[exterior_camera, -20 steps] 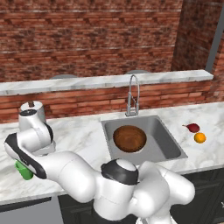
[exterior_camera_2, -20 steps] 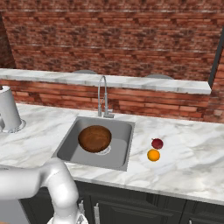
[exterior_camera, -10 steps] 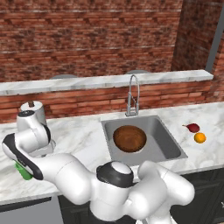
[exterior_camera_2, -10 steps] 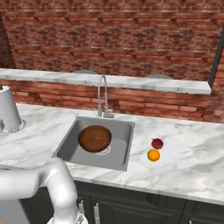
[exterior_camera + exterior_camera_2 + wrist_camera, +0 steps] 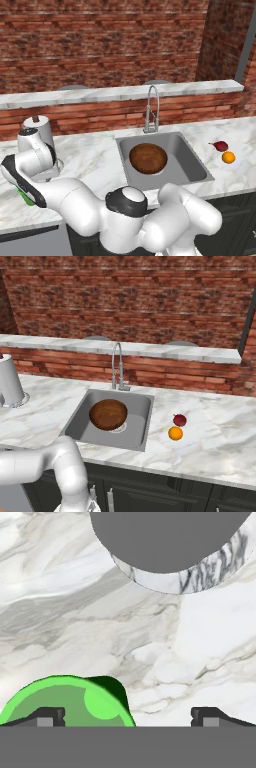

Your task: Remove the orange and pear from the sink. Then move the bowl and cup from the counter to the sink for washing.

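I see the counter (image 5: 95, 155), white marble, running left to right under the brick wall. The sink (image 5: 192, 162) sits in it below the tap (image 5: 151, 107). The bowl (image 5: 148, 158) lies in the sink, over the drain on the left half of the basin; in the right base view the bowl (image 5: 108, 414) hides most of the drain. A paper-towel roll (image 5: 9, 381) stands upright at the counter's far left. My arm (image 5: 45, 187) reaches low over the left end of the counter. The gripper (image 5: 127, 718) stands wide, its two tips well apart and one side of the cup showing between them. The cup (image 5: 67, 702) lies under the left tip, at the lower left of the hand view; I cannot tell whether tip and rim touch. In the left base view a sliver of the cup (image 5: 25, 196) shows under the wrist. The pear (image 5: 220, 146) and orange (image 5: 228, 157) rest on the counter right of the sink, close together, pear nearer the wall.
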You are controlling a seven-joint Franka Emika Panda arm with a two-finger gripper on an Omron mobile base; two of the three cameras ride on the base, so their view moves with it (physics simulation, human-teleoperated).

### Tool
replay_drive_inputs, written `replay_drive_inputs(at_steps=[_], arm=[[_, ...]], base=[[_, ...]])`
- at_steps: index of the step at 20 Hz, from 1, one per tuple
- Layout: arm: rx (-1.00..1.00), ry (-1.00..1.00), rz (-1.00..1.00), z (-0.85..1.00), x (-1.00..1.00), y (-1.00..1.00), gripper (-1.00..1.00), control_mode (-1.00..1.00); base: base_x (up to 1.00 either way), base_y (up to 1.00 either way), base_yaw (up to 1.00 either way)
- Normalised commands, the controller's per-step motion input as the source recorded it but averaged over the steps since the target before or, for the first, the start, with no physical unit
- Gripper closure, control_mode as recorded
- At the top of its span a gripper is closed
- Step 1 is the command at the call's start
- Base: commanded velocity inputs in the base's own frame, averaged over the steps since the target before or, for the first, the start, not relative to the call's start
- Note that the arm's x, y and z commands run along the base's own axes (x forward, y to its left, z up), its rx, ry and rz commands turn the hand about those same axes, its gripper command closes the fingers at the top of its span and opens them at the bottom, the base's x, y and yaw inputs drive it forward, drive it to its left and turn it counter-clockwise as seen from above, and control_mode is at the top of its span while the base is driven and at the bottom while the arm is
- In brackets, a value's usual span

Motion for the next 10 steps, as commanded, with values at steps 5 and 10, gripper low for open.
replay_drive_inputs(at_steps=[5, 10], arm=[[0.0, 0.01, 0.0, -0.09, 0.03, 0.04, -1.0, -1.0], [0.0, 0.0, 0.0, -0.1, 0.0, 0.01, -1.0, -1.0]], base=[[0.0, 0.0, 0.0], [0.0, 0.0, 0.0]])
